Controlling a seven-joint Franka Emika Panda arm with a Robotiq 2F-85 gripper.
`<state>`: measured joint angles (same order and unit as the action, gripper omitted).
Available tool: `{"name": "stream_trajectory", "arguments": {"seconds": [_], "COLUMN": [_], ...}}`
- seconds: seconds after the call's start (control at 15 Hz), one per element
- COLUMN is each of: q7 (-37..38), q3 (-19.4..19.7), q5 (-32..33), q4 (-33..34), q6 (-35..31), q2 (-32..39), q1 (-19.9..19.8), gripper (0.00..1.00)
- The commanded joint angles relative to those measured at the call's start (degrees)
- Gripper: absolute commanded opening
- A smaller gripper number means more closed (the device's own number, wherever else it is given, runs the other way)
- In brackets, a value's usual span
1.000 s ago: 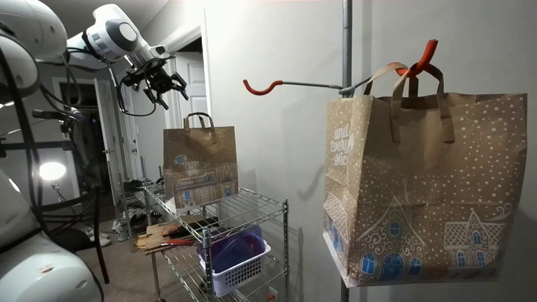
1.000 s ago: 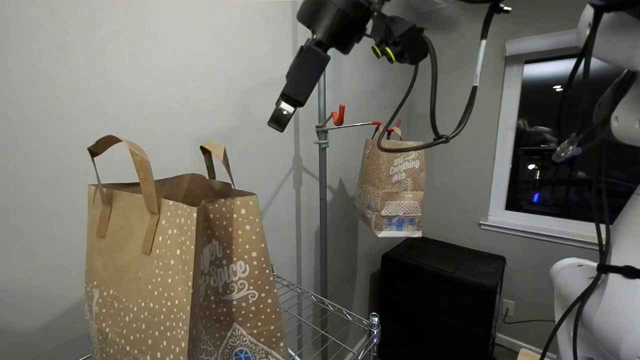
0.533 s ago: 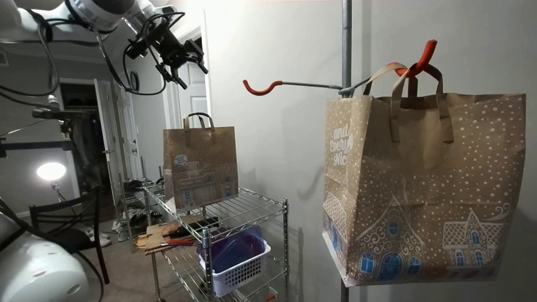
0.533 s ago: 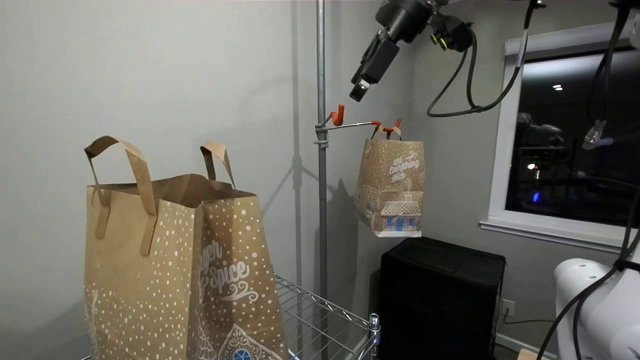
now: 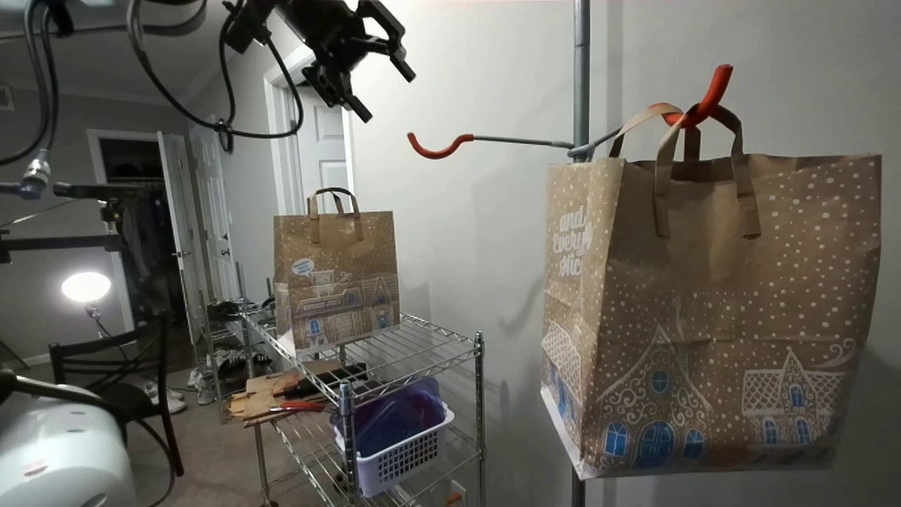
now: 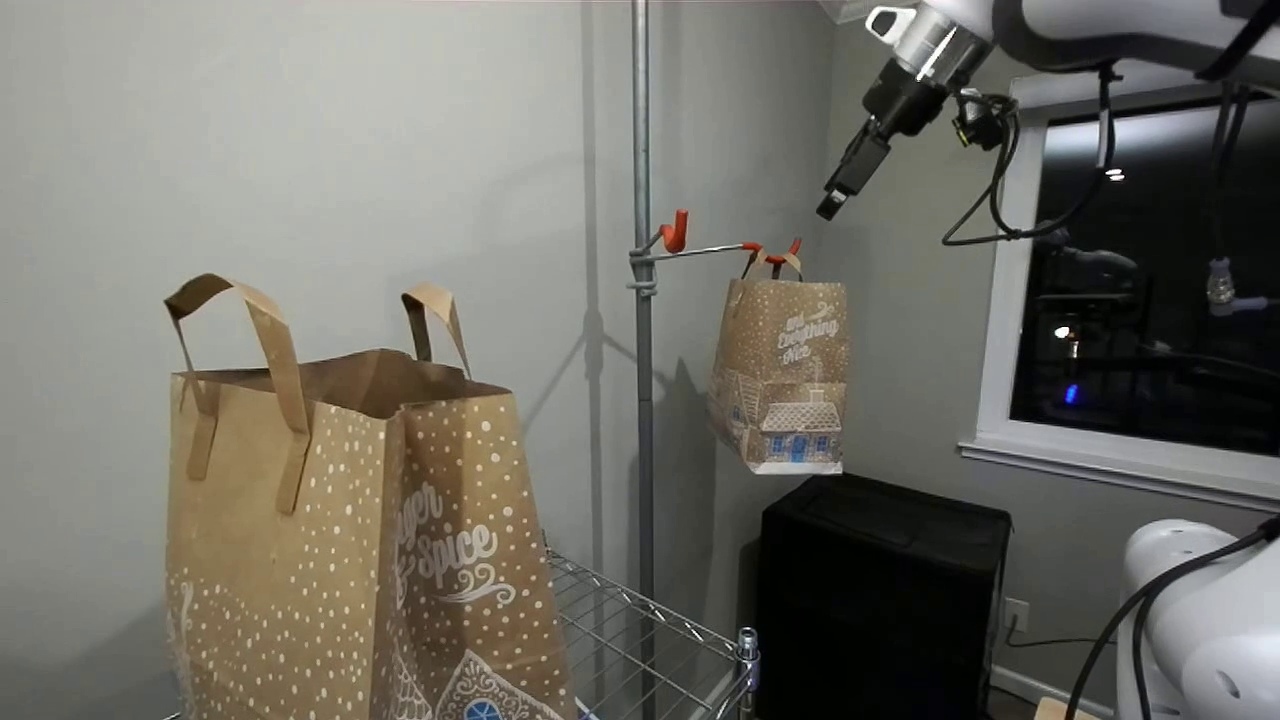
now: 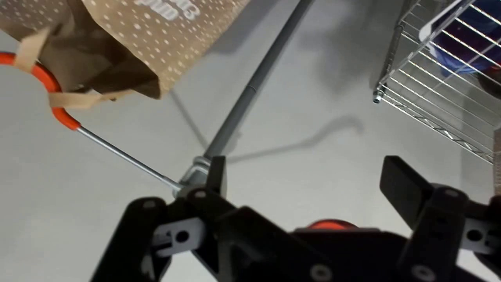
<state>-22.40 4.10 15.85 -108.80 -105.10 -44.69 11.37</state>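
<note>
My gripper (image 5: 385, 90) is open and empty, held high in the air; it also shows edge-on in an exterior view (image 6: 830, 205). In the wrist view its fingertips (image 7: 305, 172) are wide apart with only pale wall between them. A brown paper bag (image 5: 732, 303) with white dots hangs by its handles on an orange-tipped hook (image 5: 716, 91); the bag also shows in the wrist view (image 7: 180, 39). A second orange-tipped hook (image 5: 440, 149) is bare, below and right of the gripper. A similar bag (image 5: 338, 282) stands upright on a wire shelf (image 5: 436, 345), handles up (image 6: 270, 340).
A grey vertical pole (image 5: 582, 77) carries both hooks in front of the wall. A white basket (image 5: 405, 458) sits on the lower shelf. A black box-shaped object (image 6: 880, 600) stands below the hanging bag. A chair (image 5: 105, 366) and a lit lamp (image 5: 86, 287) are behind.
My gripper has risen and moved toward the hooks, going up and right in an exterior view and farther from the camera in an exterior view. It stays open. The bags stay in place.
</note>
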Motion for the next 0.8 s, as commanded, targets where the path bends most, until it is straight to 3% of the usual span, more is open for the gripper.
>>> {"name": "stream_trajectory", "arguments": {"seconds": [0.0, 0.33, 0.73], "q7": [-4.2, -0.9, 0.7], "q3": [4.9, 10.1, 12.6], "q5": [1.3, 0.1, -2.1], "q4": [-2.8, 0.6, 4.9], "q6": [-4.5, -8.9, -15.6], "q2": [-0.3, 6.4, 15.1], "q1": [-3.3, -8.5, -12.4], "gripper": [1.0, 1.0, 1.0]}}
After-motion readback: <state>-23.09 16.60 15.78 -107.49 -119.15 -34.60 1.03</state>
